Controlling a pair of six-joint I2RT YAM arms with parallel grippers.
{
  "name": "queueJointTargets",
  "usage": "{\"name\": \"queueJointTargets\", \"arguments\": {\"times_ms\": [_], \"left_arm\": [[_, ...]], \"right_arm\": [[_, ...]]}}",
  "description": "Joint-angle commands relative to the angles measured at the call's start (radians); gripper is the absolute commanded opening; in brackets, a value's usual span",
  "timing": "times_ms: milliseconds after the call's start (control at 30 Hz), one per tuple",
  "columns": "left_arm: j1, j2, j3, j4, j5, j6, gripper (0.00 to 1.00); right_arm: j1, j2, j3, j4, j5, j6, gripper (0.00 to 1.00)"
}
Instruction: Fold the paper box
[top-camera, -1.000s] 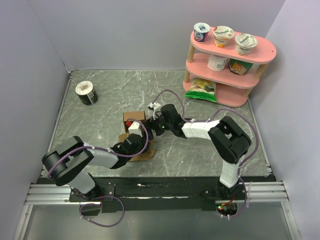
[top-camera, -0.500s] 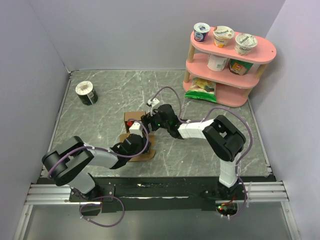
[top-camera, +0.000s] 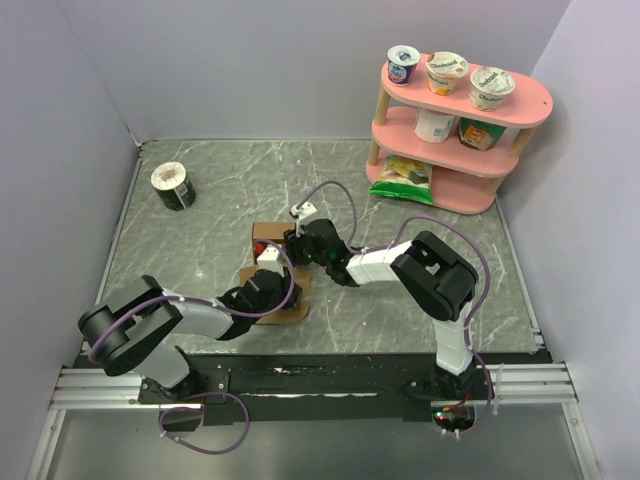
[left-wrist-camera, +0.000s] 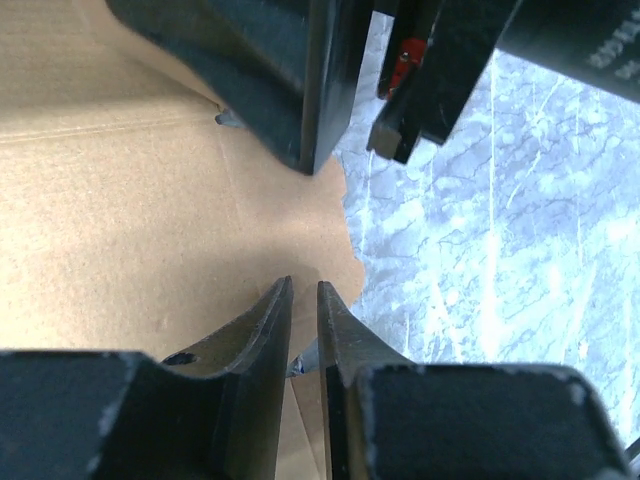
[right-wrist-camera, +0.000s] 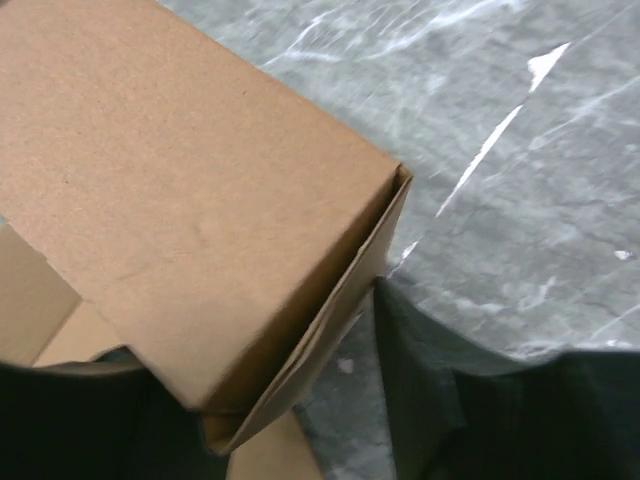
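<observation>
The brown paper box (top-camera: 270, 236) stands partly folded at mid-table, with a flat flap (top-camera: 291, 306) lying toward the near edge. My right gripper (top-camera: 296, 246) is at the box's right side. In the right wrist view its jaws (right-wrist-camera: 240, 340) stand apart around a corner of the box (right-wrist-camera: 190, 200), with a thin gap between the right finger (right-wrist-camera: 430, 390) and the box's doubled wall. My left gripper (top-camera: 270, 278) is just in front of the box. Its fingers (left-wrist-camera: 335, 325) are almost together over the edge of the flat flap (left-wrist-camera: 120, 220), with nothing clearly between them.
A round black-and-white tub (top-camera: 173, 185) stands at the far left. A pink shelf (top-camera: 500, 150) with yogurt cups and a green bag (top-camera: 404, 175) stands at the far right. Grey walls close in the table on both sides.
My right gripper has moved farther back, up against the box's right side. My left gripper has shifted slightly but stays in front of the box over the flap.
</observation>
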Motion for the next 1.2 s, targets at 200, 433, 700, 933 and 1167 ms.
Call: {"name": "queueJointTargets", "arguments": {"times_ms": [200, 433, 700, 933, 1167], "left_arm": [[-0.004, -0.116, 0.027, -0.162, -0.003, 0.041, 0.50], [-0.003, -0.302, 0.111, -0.375, -0.080, 0.089, 0.91], [0.020, -0.557, 0.206, -0.591, -0.203, 0.190, 0.96], [0.118, -0.548, 0.194, -0.564, -0.125, 0.201, 0.96], [0.151, -0.508, 0.171, -0.483, 0.024, 0.185, 0.96]], "right_arm": [[0.002, 0.008, 0.012, 0.041, 0.065, 0.031, 0.22], [-0.007, -0.032, 0.024, -0.073, 0.071, 0.039, 0.20], [-0.045, -0.135, 0.012, -0.280, 0.014, 0.061, 0.20], [-0.068, -0.233, 0.012, -0.464, -0.082, 0.053, 0.19], [-0.085, -0.299, 0.025, -0.620, -0.158, 0.038, 0.19]]}}
